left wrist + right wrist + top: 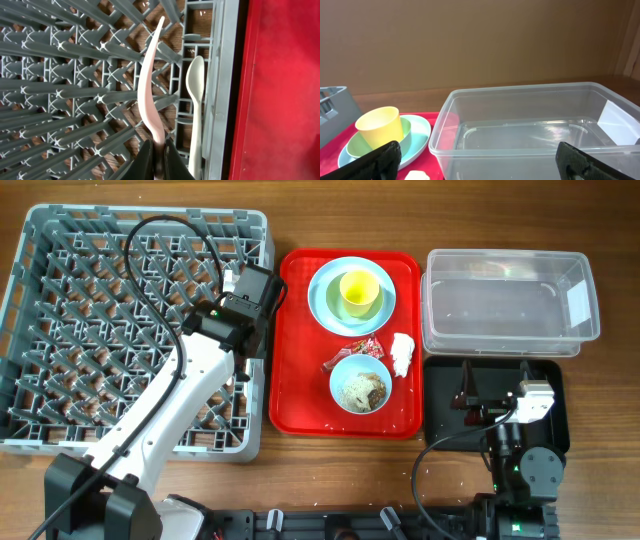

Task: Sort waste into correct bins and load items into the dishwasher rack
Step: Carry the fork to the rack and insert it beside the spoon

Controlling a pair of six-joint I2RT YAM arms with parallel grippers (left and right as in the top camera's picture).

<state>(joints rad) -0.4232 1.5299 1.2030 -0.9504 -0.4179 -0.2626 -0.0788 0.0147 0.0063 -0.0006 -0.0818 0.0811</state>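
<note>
Step in hand, as judged: load the fork into the dishwasher rack.

1. Dishwasher rack: it occupies the left of the surface; the working zone is its right-hand edge row, where the left arm reaches.
2. Red tray: it lies just beside that rack wall; keep the descent inside the wall, not over the tray's rim.
3. Clear tub and black tray: the right tool sits above the black tray facing the tub, spread wide with nothing in it; it needs no action for this step.
4. Fork: the left tool is pinched almost closed on the handle end of a cream utensil seen edge-on, taken to be the fork; its tip points away over the pegs; contact with them cannot be told. Lower it level and in line with the peg rows; release only once its length is supported; open just enough to free the handle; retract straight up. Caution: a thin curved piece is likely to bridge pegs and tip.
5. Spoon: it lies in the narrow edge channel against the wall; use it as the alignment reference; avoid nudging it.
</note>
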